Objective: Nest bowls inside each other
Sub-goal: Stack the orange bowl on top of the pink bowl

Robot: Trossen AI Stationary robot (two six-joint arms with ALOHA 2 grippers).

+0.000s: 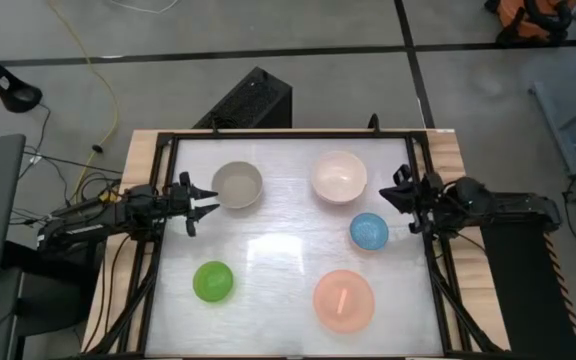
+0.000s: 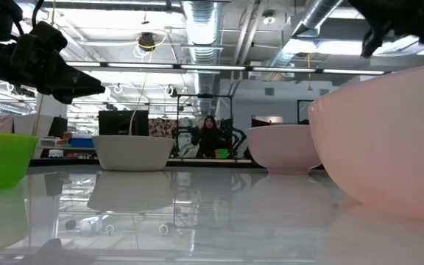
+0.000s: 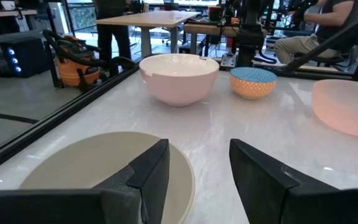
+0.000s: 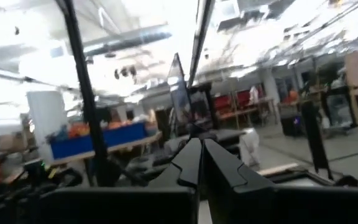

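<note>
Five bowls sit upright on their bases on the white table. A grey-beige bowl [image 1: 237,185] and a cream-white bowl [image 1: 339,177] are toward the far side. A small blue bowl [image 1: 369,231] is at mid-right. A green bowl [image 1: 213,281] and a salmon-pink bowl [image 1: 343,299] are near the front. My left gripper [image 1: 208,203] stands open at the table's left edge, level, just beside the grey-beige bowl [image 3: 104,171] without touching it. My right gripper [image 1: 392,196] is shut and empty at the right edge, between the cream-white and blue bowls, tipped upward; its wrist view shows only the room past its fingers [image 4: 191,163].
A black frame [image 1: 288,134] runs around the tabletop. In the low view the salmon-pink bowl [image 2: 389,147] fills the right and the green bowl [image 2: 2,158] the left. A person sits far off in the room [image 2: 209,136]. There is bare table in the middle [image 1: 283,235].
</note>
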